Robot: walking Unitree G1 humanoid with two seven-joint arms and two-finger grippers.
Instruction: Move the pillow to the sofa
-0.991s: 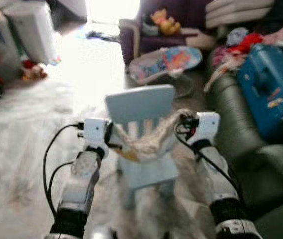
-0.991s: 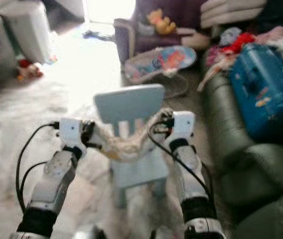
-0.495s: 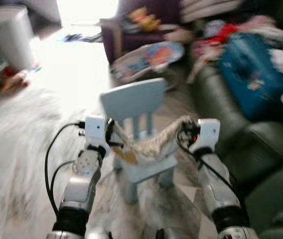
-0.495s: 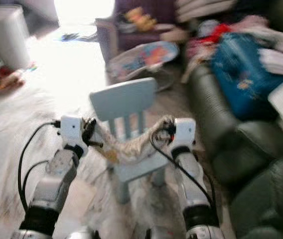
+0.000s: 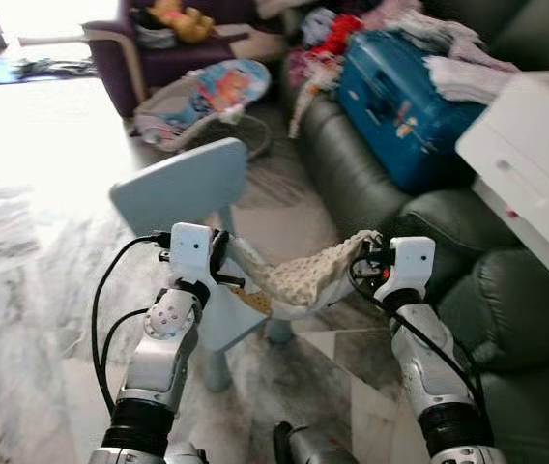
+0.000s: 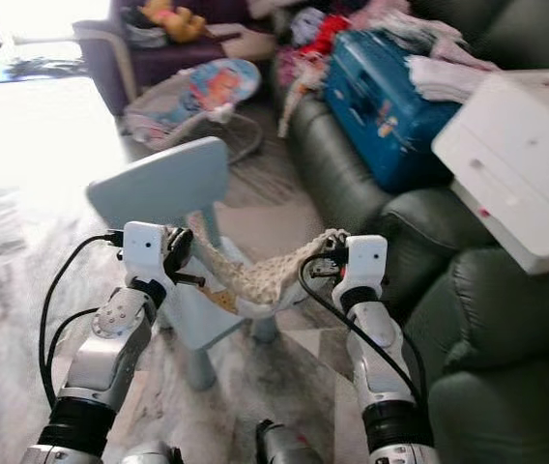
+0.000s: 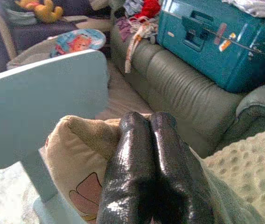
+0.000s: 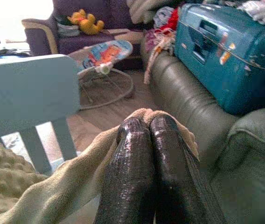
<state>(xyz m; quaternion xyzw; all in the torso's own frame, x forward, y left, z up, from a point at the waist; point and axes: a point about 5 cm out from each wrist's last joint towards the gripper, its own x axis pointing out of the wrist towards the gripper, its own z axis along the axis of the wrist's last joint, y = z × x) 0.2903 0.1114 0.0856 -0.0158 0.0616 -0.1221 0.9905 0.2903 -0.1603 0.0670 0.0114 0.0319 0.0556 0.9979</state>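
Cluttered living room, marble floor (image 5: 23, 319), with a dark green sofa (image 5: 506, 309) along the right. The pillow (image 5: 299, 280) hangs slung between the two arms, above the seat of a pale blue chair (image 5: 183, 193). The left pincer (image 7: 144, 140) is clamped shut on one corner, the right pincer (image 8: 144, 140) on the other, each with fabric bunched round its black fingers. Compared with a second ago the whole view has swung right: the sofa now takes up far more of the scene and its near cushions lie just beside the right arm, so the robot looks to be turning toward the drop spot with the load held fast. Obstacles: the chair sits directly under the pillow; farther along the sofa lie a blue suitcase (image 5: 400, 106), a white box (image 5: 531, 155) and heaped clothes (image 5: 337, 29), so only the near cushions seem free. A baby bouncer (image 5: 207, 92) stands beyond the chair.
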